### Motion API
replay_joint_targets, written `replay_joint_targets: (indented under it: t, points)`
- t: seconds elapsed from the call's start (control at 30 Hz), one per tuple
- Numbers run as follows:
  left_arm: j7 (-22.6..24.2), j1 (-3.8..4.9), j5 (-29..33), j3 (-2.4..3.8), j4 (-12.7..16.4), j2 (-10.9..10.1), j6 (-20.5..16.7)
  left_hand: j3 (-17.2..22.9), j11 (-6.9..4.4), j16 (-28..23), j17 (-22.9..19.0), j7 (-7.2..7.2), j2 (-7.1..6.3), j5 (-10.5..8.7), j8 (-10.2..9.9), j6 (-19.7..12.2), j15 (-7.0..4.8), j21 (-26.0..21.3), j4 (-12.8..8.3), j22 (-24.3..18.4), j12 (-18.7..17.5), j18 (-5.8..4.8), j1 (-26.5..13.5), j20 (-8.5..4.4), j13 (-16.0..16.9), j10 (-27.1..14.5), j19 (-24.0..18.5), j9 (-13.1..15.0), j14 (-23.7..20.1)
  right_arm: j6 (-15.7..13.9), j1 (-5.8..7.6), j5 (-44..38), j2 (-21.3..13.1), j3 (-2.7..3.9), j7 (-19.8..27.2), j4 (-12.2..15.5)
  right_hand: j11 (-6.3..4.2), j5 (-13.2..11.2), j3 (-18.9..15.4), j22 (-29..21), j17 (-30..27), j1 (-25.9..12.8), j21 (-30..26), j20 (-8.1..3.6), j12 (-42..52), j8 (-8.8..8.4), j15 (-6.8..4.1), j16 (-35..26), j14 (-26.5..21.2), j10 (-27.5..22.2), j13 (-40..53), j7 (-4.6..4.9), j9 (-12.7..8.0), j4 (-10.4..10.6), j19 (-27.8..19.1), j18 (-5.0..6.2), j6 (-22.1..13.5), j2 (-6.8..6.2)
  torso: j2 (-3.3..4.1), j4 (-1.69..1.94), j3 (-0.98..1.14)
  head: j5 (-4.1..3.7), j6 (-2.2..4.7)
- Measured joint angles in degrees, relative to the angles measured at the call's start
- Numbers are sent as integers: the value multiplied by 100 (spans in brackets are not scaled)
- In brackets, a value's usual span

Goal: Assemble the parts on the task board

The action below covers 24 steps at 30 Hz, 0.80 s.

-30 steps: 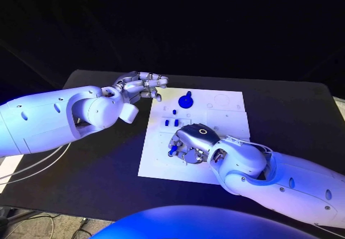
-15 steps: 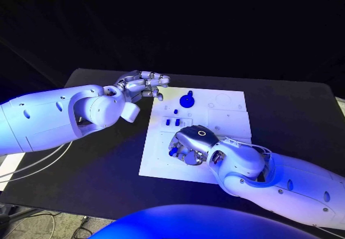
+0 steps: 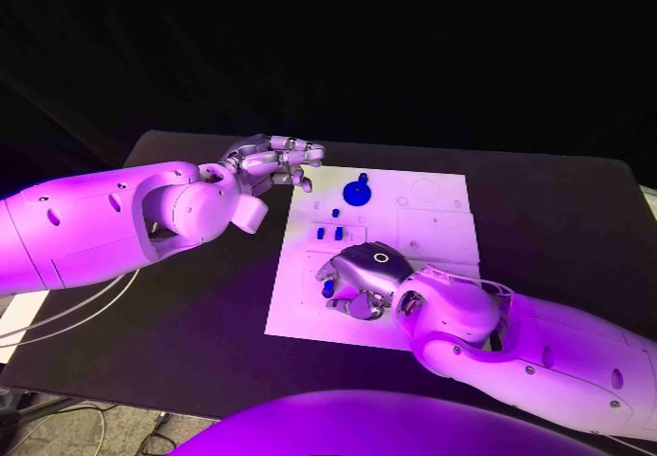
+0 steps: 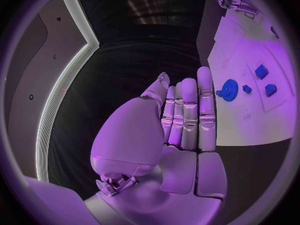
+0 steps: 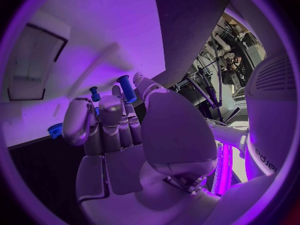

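- My right hand [image 3: 359, 282] has slid toward the task board's [image 3: 436, 223] near edge, opening around a blue peg [image 5: 126, 88].
- My left hand [image 3: 270, 160] hovers empty, fingers straight, at the board's far left corner.
- Moving away from the peg comes next, I judge.

Black tabletop [image 3: 192, 313] with rounded corners, dark backdrop behind it, pale cables [image 3: 55, 318] trailing off its near left edge, white slab at far right edge

Violet light washed everything, bright on the white task board [image 3: 411, 214] and arms, while the black surface [image 3: 561, 218] and background stayed dim; both wrist views bent strongly toward their dark circular rims
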Motion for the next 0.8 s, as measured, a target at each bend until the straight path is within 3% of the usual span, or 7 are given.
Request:
replay_joint_targets:
  t: [0.2, 0.33, 0.53, 0.67, 0.8]
  points:
    - [0, 0, 0, 0, -3, 1, 0, 0, 0, 0, -5, 0, 0, 0, 16, 0, 0, 0, 0, -5, 0, 0, 0, 0, -4, 0, 0, 0, 0, -38, 0, -68, -9, -5, -16, 17, 26, 0, -208, -84, -87, -10, -53, 9, 109, 0, 0, -50, 0, -103, 13, -26, 10, -10, -8, 0, -43, 60, -1, -1, 2, 3, 0]
    - [-1, 0, 0, 0, -5, 2, 0, 0, 0, 0, -4, 0, 0, 0, 16, 0, 0, 0, 0, -5, 0, 0, 0, 0, -4, 0, 0, 0, 0, -148, 1, -117, -64, -7, -16, 60, 14, 0, -253, -91, -121, 42, -69, 9, 147, 0, 0, -83, 0, -125, 15, 6, 16, -23, -8, 0, -11, 111, -1, -2, 3, 5, 0]
    - [-1, -2, 0, -1, -14, 1, 0, 0, 0, 0, -4, 0, 0, 0, 16, 0, 0, 0, 0, -5, 0, 0, 0, 0, -4, 0, 0, 0, 0, -591, -3, -168, -297, -5, 39, 269, 10, 46, -426, -103, -229, 65, -69, 9, 327, 15, 0, -188, 0, -121, 30, 76, 31, -12, -8, 0, 86, 134, -1, -7, 7, -16, 0]
    - [-1, -7, 0, -4, -21, -4, 3, 0, 0, 0, -4, 0, 0, 0, 16, 0, 0, 0, 0, -5, 0, 0, 0, 0, -4, 0, 0, 0, 0, -1002, -7, -60, -664, 84, 174, 548, -64, 78, -516, -103, -313, 87, -92, -16, 488, 33, -32, -266, -31, 32, 37, 121, 31, 33, 17, 0, 179, 156, -4, -13, 7, -71, 30]
    - [-2, -9, 0, -8, -26, -9, 3, 0, 0, 0, -4, 0, 0, 0, 16, 0, 0, 0, 0, -5, 0, 0, 0, 0, -4, 0, 0, 0, 0, -1319, 134, 544, -1212, 188, 380, 834, -60, 289, -554, -17, -236, 135, -58, -66, 723, 41, -36, -227, -26, 410, 86, 288, 43, 70, 72, 0, 366, 228, -9, -19, 3, -139, 87]
